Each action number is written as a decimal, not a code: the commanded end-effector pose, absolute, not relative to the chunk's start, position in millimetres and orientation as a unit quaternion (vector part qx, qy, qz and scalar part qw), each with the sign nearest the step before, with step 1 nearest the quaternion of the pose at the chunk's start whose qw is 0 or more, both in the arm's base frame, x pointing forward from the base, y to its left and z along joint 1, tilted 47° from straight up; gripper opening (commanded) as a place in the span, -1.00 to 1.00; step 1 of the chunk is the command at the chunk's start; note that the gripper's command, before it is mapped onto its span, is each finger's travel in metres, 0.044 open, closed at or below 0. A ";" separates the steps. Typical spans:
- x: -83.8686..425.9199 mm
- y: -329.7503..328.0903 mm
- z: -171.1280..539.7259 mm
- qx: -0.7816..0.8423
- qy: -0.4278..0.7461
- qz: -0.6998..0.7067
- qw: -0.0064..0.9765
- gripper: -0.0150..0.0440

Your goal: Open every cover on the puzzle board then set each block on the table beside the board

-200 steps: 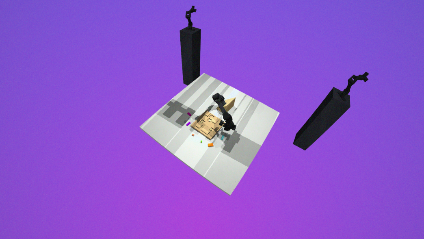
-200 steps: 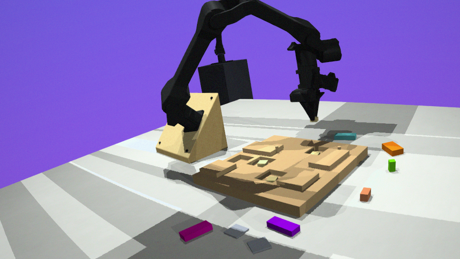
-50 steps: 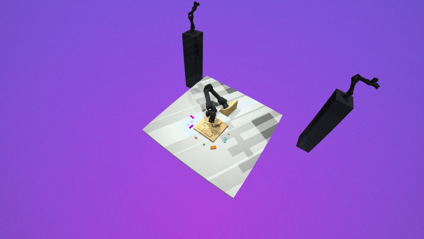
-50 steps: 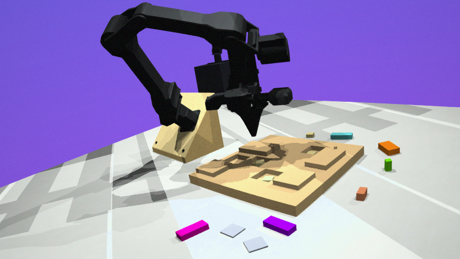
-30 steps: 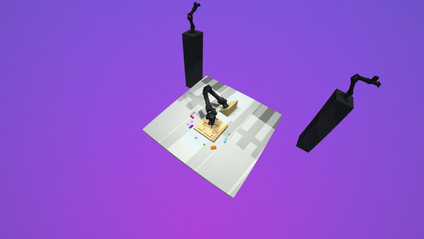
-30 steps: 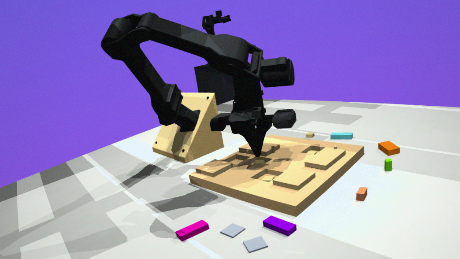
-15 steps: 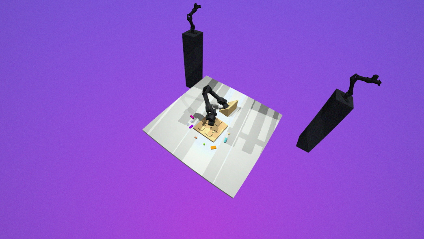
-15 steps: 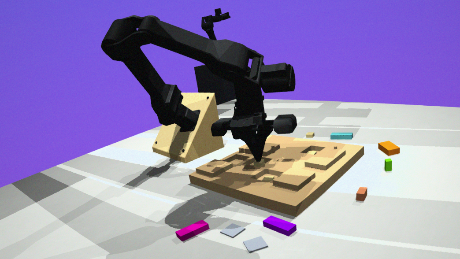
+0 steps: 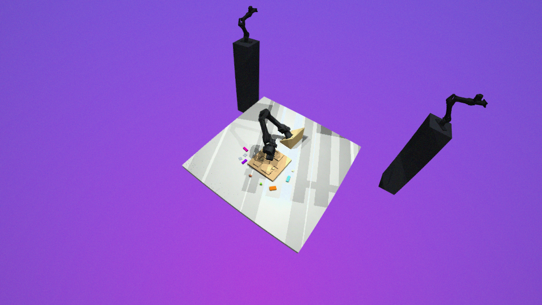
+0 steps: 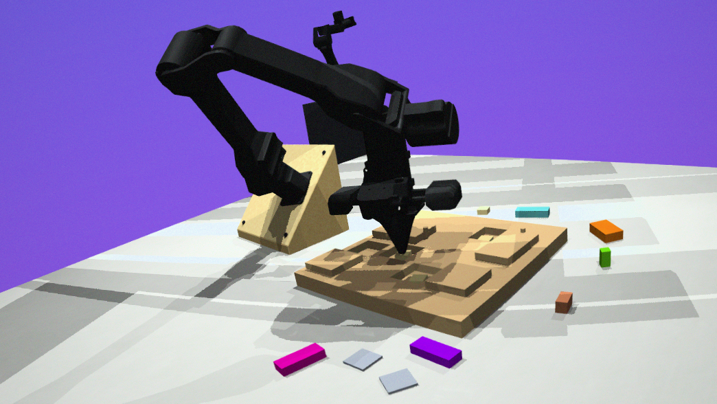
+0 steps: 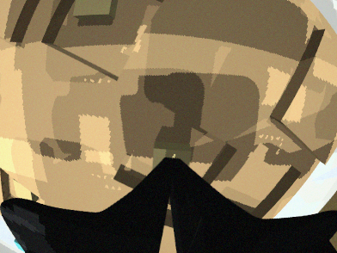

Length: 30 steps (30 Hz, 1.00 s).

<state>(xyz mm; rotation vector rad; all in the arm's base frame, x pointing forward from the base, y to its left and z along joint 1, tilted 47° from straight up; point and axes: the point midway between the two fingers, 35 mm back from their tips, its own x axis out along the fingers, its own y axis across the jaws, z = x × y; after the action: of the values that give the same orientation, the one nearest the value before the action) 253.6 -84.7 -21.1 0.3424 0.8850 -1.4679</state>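
Observation:
The tan puzzle board (image 10: 494, 301) (image 9: 272, 177) lies on the table. Four raised covers show on it: a left cover (image 10: 333, 260), a back cover (image 10: 382, 233), a right cover (image 10: 506, 248) and a front cover (image 10: 459, 279). Each stands beside an uncovered well. A pale block (image 10: 418, 277) (image 11: 94, 8) sits in the front well, and another pale block (image 10: 485, 238) in the right well. A block (image 11: 161, 152) in the middle well is partly hidden by my fingertips. The well by the left cover looks empty. My gripper (image 10: 402, 251) (image 11: 170, 165) (image 9: 269, 158) is shut and empty, its tips at the middle well.
A small pale block (image 10: 483, 210) (image 9: 293, 170) lies on the table behind the board. Around the board lie cyan (image 10: 532, 211), orange (image 10: 606, 231), green (image 10: 605, 257), brown (image 10: 563, 302), purple (image 10: 435, 351) and magenta (image 10: 299, 358) blocks, and two grey tiles (image 10: 362, 358) (image 10: 398, 380).

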 end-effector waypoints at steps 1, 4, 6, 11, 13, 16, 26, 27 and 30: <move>252.9 -87.0 -20.7 0.148 0.387 -0.646 0.641 -0.49; 252.9 -87.0 -20.7 0.148 0.387 -0.646 0.641 -0.49; 252.9 -87.0 -20.7 0.148 0.387 -0.646 0.641 -0.49; 252.8 -87.0 -20.7 0.148 0.387 -0.646 0.641 -0.49; 252.9 -86.5 -20.4 0.148 0.388 -0.646 0.641 -0.49; 253.5 -84.7 -19.0 0.147 0.388 -0.645 0.641 -0.49; 254.5 -80.2 -15.2 0.009 0.516 -0.548 0.658 -0.49; 254.6 -79.8 -14.9 -0.024 0.543 -0.522 0.658 -0.49; 254.8 -79.9 -14.7 0.034 0.493 -0.569 0.657 -0.22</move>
<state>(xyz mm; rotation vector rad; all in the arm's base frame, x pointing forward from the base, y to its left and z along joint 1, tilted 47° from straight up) 254.5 -81.2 -15.8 0.0978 1.0974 -1.3057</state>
